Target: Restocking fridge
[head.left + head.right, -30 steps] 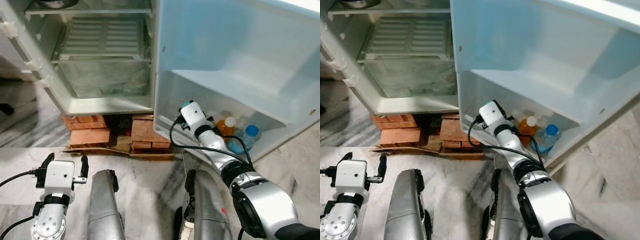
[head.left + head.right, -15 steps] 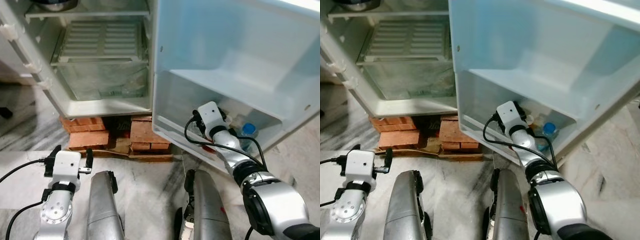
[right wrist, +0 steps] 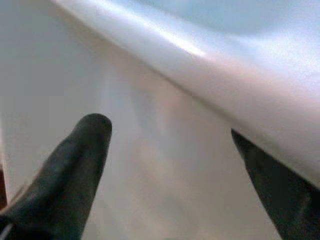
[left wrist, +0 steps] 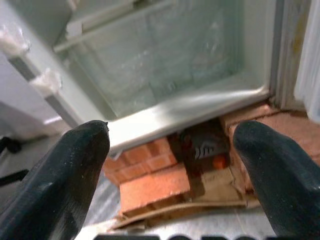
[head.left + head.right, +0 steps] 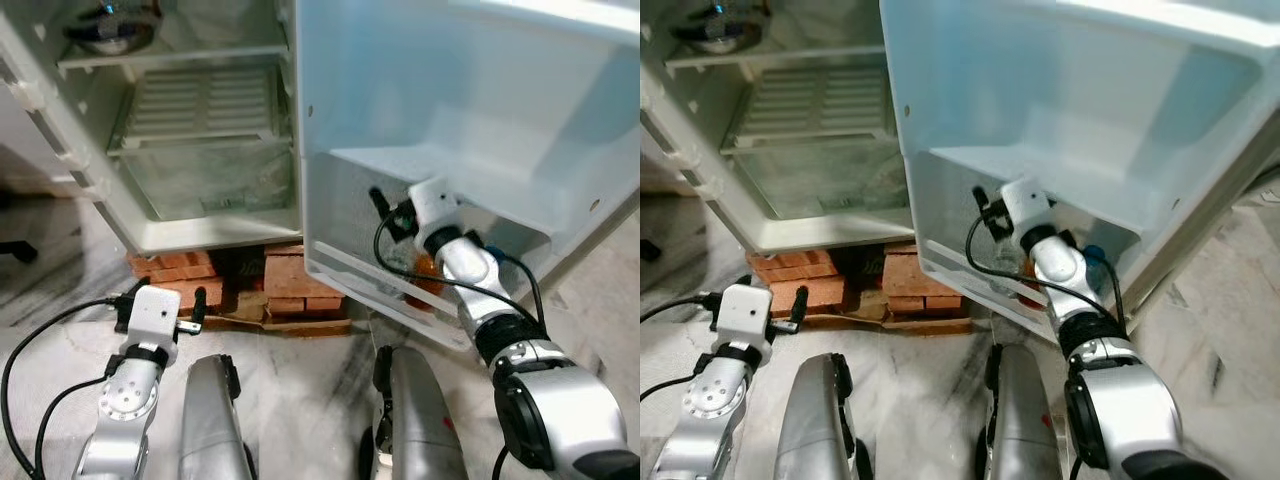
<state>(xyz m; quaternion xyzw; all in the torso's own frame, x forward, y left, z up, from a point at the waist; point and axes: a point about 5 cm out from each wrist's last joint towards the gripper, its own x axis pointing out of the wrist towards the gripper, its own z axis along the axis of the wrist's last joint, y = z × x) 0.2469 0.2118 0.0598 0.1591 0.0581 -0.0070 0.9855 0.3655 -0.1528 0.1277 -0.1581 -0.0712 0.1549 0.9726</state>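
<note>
Fridge: white open refrigerator (image 5: 200,215) propped on red bricks (image 5: 180,270), interior shelves mostly bare, a dark metal bowl (image 5: 105,30) on the top shelf. White fridge door (image 5: 450,90) is swung wide, with a deep lower door bin (image 5: 345,275).

Stock sits in that bin: orange-liquid bottle (image 5: 428,270) low behind the right arm, blue-capped clear bottle (image 5: 1095,258) just beside it toward the door's outer edge.

Right arm is stretched forward and up into the bin, wrist raised above the bottles. Right gripper (image 3: 170,165) has jaws spread wide with nothing between them, facing bare white door plastic at close range. Fingertips (image 3: 95,125) look near the wall; contact not confirmed.

Left gripper (image 4: 172,150) is held low near the floor, aimed at the fridge base and bricks, jaws wide apart, nothing held.

Judgement: placement in the door bin looks done, right arm is the one to clear. Doing it well means pulling straight back along the forearm line, keeping the wrist high so cable and knuckle miss the bottle caps and the bin's front rim. Snagging the black cable on the rim is the main risk.
</note>
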